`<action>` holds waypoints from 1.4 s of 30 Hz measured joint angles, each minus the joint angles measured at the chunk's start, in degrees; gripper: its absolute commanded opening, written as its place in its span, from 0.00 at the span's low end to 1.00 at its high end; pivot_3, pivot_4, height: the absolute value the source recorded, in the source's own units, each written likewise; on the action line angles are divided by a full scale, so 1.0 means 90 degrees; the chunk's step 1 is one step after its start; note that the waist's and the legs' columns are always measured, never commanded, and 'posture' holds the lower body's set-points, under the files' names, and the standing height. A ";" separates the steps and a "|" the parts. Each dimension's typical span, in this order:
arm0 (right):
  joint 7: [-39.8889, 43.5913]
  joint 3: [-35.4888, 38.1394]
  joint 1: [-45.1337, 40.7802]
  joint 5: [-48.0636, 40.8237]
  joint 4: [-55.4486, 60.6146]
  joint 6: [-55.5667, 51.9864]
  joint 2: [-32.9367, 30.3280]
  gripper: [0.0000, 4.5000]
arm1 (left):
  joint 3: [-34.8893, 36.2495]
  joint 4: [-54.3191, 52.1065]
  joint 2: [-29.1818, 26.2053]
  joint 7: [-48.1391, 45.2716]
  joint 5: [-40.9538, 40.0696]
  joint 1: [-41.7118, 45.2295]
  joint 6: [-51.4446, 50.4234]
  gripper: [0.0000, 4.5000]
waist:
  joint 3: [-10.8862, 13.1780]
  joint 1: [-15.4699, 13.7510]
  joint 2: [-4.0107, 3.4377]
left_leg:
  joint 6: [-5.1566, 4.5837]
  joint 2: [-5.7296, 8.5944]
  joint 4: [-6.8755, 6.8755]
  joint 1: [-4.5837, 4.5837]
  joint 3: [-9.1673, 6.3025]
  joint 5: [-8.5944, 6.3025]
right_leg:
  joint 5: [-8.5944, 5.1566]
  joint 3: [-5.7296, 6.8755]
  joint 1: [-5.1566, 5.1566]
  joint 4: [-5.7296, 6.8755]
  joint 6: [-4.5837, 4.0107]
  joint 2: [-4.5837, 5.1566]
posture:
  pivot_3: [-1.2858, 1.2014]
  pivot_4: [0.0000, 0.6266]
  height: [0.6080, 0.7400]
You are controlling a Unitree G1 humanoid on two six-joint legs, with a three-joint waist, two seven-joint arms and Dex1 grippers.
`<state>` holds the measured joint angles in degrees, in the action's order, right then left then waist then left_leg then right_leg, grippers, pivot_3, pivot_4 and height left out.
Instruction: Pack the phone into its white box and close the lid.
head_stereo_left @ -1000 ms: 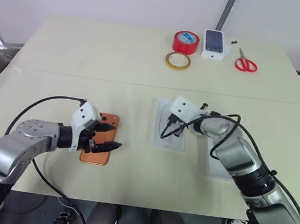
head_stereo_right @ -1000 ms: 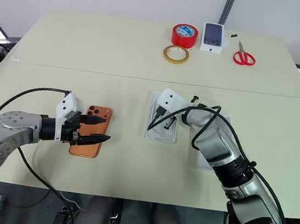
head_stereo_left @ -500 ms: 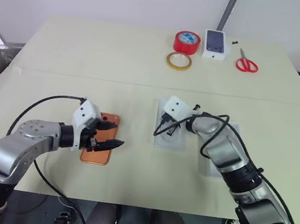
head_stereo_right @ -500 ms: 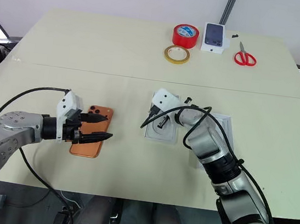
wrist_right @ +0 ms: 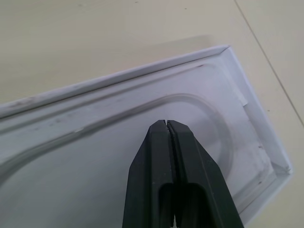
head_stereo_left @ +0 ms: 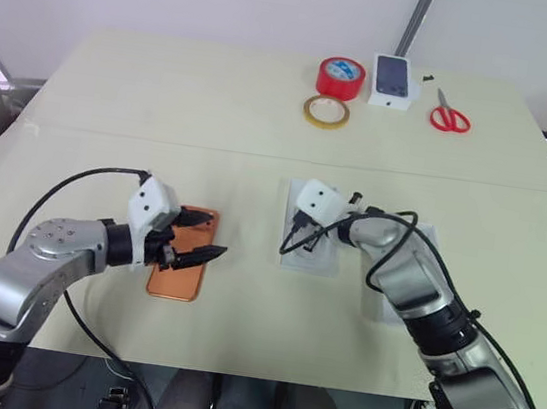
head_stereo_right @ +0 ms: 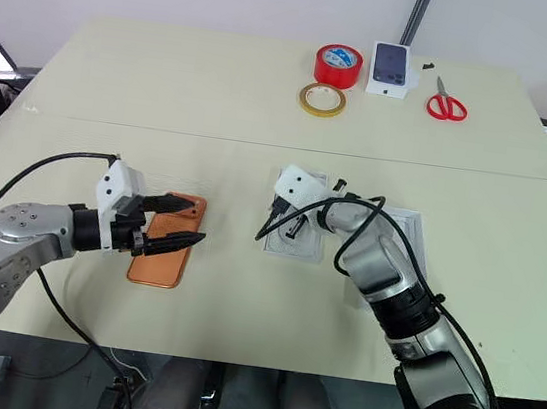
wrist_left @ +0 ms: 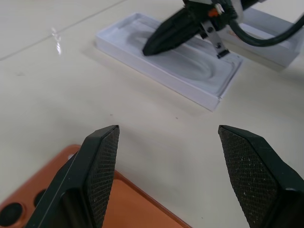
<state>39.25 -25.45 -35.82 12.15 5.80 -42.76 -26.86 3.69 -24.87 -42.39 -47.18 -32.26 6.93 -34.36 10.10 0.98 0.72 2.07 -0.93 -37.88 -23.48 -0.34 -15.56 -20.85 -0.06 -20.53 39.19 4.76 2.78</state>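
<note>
Seemingly unlabelled white box (head_stereo_right: 295, 230) under clenched right gripper (wrist_right: 169, 124); left gripper (wrist_left: 166, 178) released.

Clutter along the counter's (head_stereo_left: 117, 93) far edge
Red tape roll (head_stereo_left: 340, 76), tan tape ring (head_stereo_left: 325, 111), boxed dark phone (head_stereo_left: 393, 81), red scissors (head_stereo_left: 450, 116).

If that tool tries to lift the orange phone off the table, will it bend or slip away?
The phone looks like a rigid slab, so it probably won't bend. It lies flat, camera lenses up, with little edge to catch, and its back looks smooth, so it may slide before lifting. The left tool, open above it, likely needs to pinch its long edges.
</note>
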 measured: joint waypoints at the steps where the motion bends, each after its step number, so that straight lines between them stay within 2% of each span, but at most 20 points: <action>1: 0.0048 0.0000 0.0005 0.0000 0.0058 -0.0053 -0.0033 0.01 | 0.0002 0.0006 0.0019 0.0025 0.0026 0.0001 0.0010 0.78 | 0.0000 0.0000 0.0000 | 0.0000 0.0000 0.0000 0.0000 0.0000 0.0000 | 0.0000 0.0000 0.0000 0.0000 0.0000 0.0000 | 0.52 0.24 1.00; 5: 0.0116 0.0064 0.0005 -0.0023 0.0126 -0.0090 -0.0107 0.01 | 0.0095 0.0090 0.0094 0.0326 0.0062 0.0045 -0.0071 0.78 | 0.0000 -0.0001 0.0000 | 0.0000 0.0000 0.0000 0.0000 0.0000 0.0000 | 0.0000 0.0000 -0.0001 0.0000 0.0000 0.0000 | 0.52 0.24 1.00; 9: 0.0412 0.0447 -0.0117 -0.0509 0.0572 -0.0222 0.0000 0.01 | 0.0799 0.0524 0.0315 0.1201 -0.0267 0.0325 -0.1110 0.78 | 0.0000 0.0013 0.0000 | -0.0002 -0.0002 0.0000 -0.0001 -0.0001 -0.0001 | 0.0000 0.0000 -0.0003 0.0002 0.0000 -0.0003 | 0.52 0.24 1.00; 10: 0.0492 0.0464 -0.0168 -0.0630 0.0731 -0.0232 0.0033 0.00 | 0.0962 0.0575 0.0344 0.1374 -0.0334 0.0353 -0.1312 0.89 | 0.0000 0.0025 0.0000 | -0.0002 -0.0002 0.0001 -0.0001 -0.0001 -0.0001 | 0.0000 0.0000 -0.0004 0.0002 0.0000 -0.0003 | 0.52 0.24 1.00; 12: 0.0709 0.0469 -0.0211 -0.0938 0.1083 -0.0347 0.0218 0.00 | 0.1294 0.0583 0.0372 0.1806 -0.0453 0.0323 -0.1807 0.99 | 0.0000 0.0036 0.0000 | -0.0004 -0.0003 0.0002 0.0000 -0.0002 -0.0002 | 0.0000 0.0000 -0.0005 0.0002 0.0000 -0.0003 | 0.52 0.24 1.00; 19: 0.1058 -0.0640 -0.0158 -0.0996 0.0945 0.0000 0.0343 0.00 | 0.2263 0.0286 0.0452 0.2681 -0.1150 -0.0113 -0.3691 0.99 | -0.0001 -0.0006 0.0002 | -0.0003 0.0001 -0.0005 0.0000 -0.0003 -0.0002 | 0.0000 0.0002 -0.0002 0.0003 0.0000 0.0005 | 0.52 0.24 1.00; 25: 0.1080 -0.1001 -0.0384 -0.0904 0.0286 0.0251 0.0649 0.00 | 0.2786 -0.0229 0.0807 0.3031 -0.2053 -0.0216 -0.5197 0.99 | -0.0002 0.0012 0.0003 | 0.0000 0.0000 -0.0005 0.0001 -0.0004 0.0000 | 0.0000 0.0002 -0.0003 0.0005 0.0000 0.0004 | 0.52 0.24 1.00; 31: 0.1255 -0.1325 -0.0542 -0.0762 -0.0211 0.0567 0.0792 0.00 | 0.2995 -0.0507 0.1327 0.3378 -0.2442 0.0032 -0.6144 0.99 | -0.0013 -0.0019 -0.0001 | 0.0001 0.0004 -0.0007 0.0007 -0.0003 0.0000 | 0.0000 0.0003 0.0006 0.0002 0.0000 0.0008 | 0.52 0.24 1.00; 42: 0.1280 -0.1416 -0.0622 -0.0375 -0.0423 0.0883 0.0911 0.00 | 0.2689 -0.0380 0.2237 0.4483 -0.3291 0.0411 -0.6226 0.99 | -0.0036 -0.0069 -0.0002 | 0.0016 0.0014 -0.0011 0.0013 -0.0005 0.0009 | 0.0000 0.0006 0.0017 0.0001 0.0001 0.0016 | 0.52 0.24 1.00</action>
<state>50.77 -38.20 -41.42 8.77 1.99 -34.81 -18.65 27.90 -28.29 -22.26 -6.83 -61.89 10.63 -90.39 9.78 0.36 0.70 2.22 -0.81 -37.98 -23.36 -0.38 -15.48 -20.85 -0.01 -20.38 39.20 4.77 2.92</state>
